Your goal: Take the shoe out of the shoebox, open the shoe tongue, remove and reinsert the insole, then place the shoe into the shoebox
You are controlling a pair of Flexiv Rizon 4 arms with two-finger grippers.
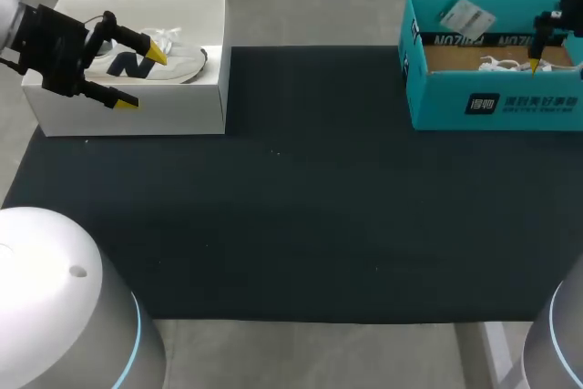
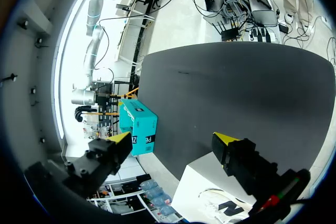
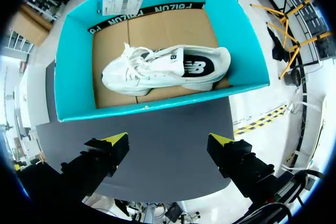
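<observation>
The white shoe (image 3: 165, 72) stands upright inside the teal box (image 3: 73, 61), on the box's brown cardboard floor (image 3: 173, 27). Its laces are loose at one end and its heel is towards the other. Only the right wrist view shows this whole. In the head view the near wall of the teal box (image 1: 492, 102) hides all but a strip of the white shoe (image 1: 510, 65). A paper tag (image 3: 122, 5) rests at the far rim.

The right gripper (image 3: 168, 140) hangs above the box's near wall with its fingers wide apart and nothing between them. The head view shows this gripper (image 1: 536, 61) edge-on over the box, so the gap between its fingers cannot be read there.

The head and left wrist views show a second shoe (image 1: 182, 63), pale with a dark letter on its side. It sits in the white box (image 1: 137, 116) at the other far corner of the black mat (image 1: 291, 207). The left gripper (image 1: 143, 78) hangs over that box, touching neither shoe nor box, its fingers spread.

In the left wrist view the same fingers stand apart around empty air (image 2: 173, 138). Under them are a corner of the white box (image 2: 202, 182) and a glimpse of laces. The teal box (image 2: 139, 127) is well away across the mat (image 2: 236, 93).
</observation>
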